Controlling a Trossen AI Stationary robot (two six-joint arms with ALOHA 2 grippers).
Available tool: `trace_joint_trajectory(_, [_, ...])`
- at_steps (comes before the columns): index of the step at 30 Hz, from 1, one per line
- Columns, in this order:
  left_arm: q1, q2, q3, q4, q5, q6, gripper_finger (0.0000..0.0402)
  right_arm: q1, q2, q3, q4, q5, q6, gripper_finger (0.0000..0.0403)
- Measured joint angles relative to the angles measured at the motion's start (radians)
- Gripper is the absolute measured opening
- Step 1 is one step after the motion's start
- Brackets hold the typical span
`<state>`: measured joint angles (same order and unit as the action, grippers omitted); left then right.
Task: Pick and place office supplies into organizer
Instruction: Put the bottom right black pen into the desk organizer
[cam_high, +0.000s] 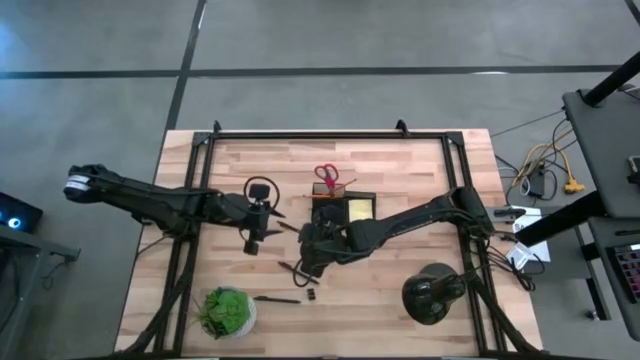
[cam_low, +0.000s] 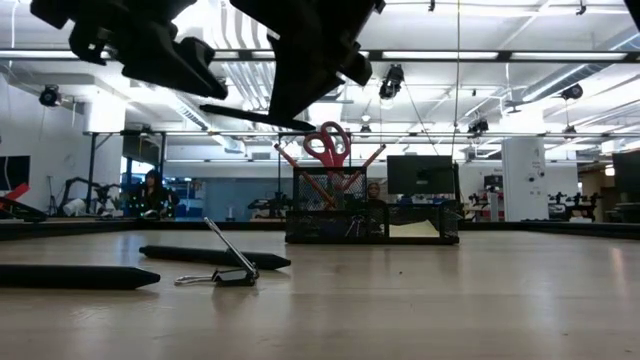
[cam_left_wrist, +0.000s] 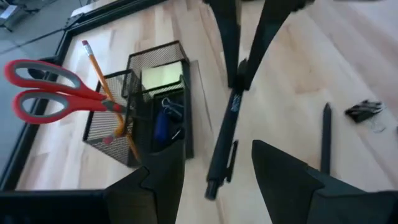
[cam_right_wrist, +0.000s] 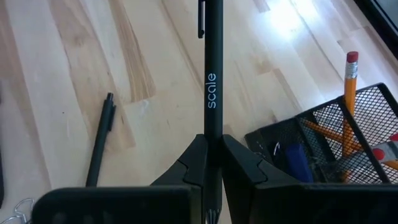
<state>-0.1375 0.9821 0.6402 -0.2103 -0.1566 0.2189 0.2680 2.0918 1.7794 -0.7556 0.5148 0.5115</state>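
My right gripper (cam_right_wrist: 211, 142) is shut on a black pen (cam_right_wrist: 212, 74) printed "scale", above the table just in front of the organizer (cam_high: 345, 208). The organizer is a black mesh box. Red-handled scissors (cam_left_wrist: 43, 93) and an orange pencil (cam_left_wrist: 99, 81) stand in its tall part. A yellow note pad (cam_left_wrist: 163, 73) and a blue piece (cam_left_wrist: 161, 127) lie in its low parts. My left gripper (cam_left_wrist: 214, 158) hangs open left of the pen, apart from it. Two more black pens (cam_low: 215, 257) (cam_low: 75, 276) and a binder clip (cam_low: 225, 275) lie on the table. My right gripper pinches the pen between its two fingers (cam_left_wrist: 239, 68) near the end opposite the pocket clip (cam_right_wrist: 212, 134). The pen sticks out forward in line with the fingers, its clip end (cam_left_wrist: 214, 186) free. It is lifted clear of the table and lies almost level (cam_low: 255, 117).
A green potted plant (cam_high: 228, 312) stands near the table's near left corner, and a round black domed object (cam_high: 432, 292) sits near right. A black frame (cam_high: 330, 133) runs along the far edge. Bare wood lies between the organizer and the domed object.
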Motion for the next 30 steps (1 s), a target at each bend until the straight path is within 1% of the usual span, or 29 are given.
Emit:
trace_joint_trajectory(7, [0.001,0.025,-0.003,0.003,0.034,0.032,0.0171,0.0,-0.003,0.0,0.0,-0.001,-0.018,0.0022])
trace_joint_trajectory(12, [0.001,0.067,0.0,0.026,0.034,0.076,0.0171,0.0,-0.004,0.0,0.007,-0.022,-0.022,0.0022])
trace_joint_trajectory(19, [0.001,0.132,0.008,0.019,0.033,0.077,0.017,0.0,-0.004,0.0,0.007,-0.021,-0.025,0.0022])
trace_joint_trajectory(22, [0.001,0.147,0.017,0.019,0.029,0.077,0.0154,0.0,-0.005,0.0,0.006,-0.021,-0.025,0.0022])
trace_joint_trajectory(27, [0.001,0.151,0.033,0.023,0.028,0.077,0.0104,0.0,-0.006,0.0,0.004,-0.021,-0.025,0.0022])
trace_joint_trajectory(30, [0.001,0.141,0.032,0.022,0.028,0.077,0.0082,0.0,-0.006,0.0,0.004,-0.021,-0.026,0.0022])
